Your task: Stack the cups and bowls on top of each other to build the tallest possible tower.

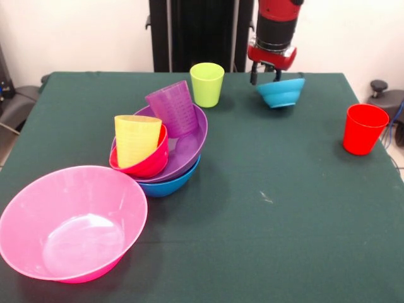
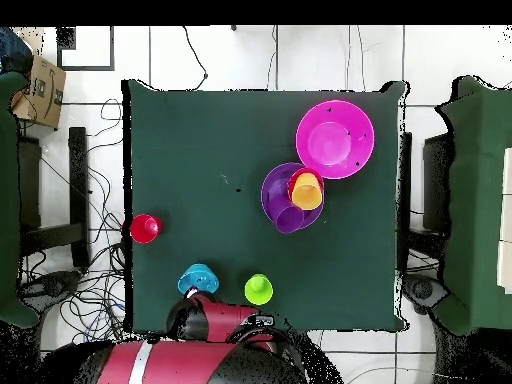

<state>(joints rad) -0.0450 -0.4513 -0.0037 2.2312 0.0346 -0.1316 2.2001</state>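
1 red and black arm is seen coming down vertically, wrist approx. upright. The gripper (image 1: 266, 77) is pointed straight down, 2 dark fingers (image 1: 254, 77) visible below the red wrist collar, closed on the rim of the light blue bowl (image 1: 281, 92), which is held tilted. In the overhead view the arm is stretched from the base, gripper end (image 2: 203, 291) hidden by the wrist.

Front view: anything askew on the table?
Yes. The light blue plastic bowl hangs tilted at the gripper. In the nested pile, the yellow plastic cup leans inside the small red bowl.
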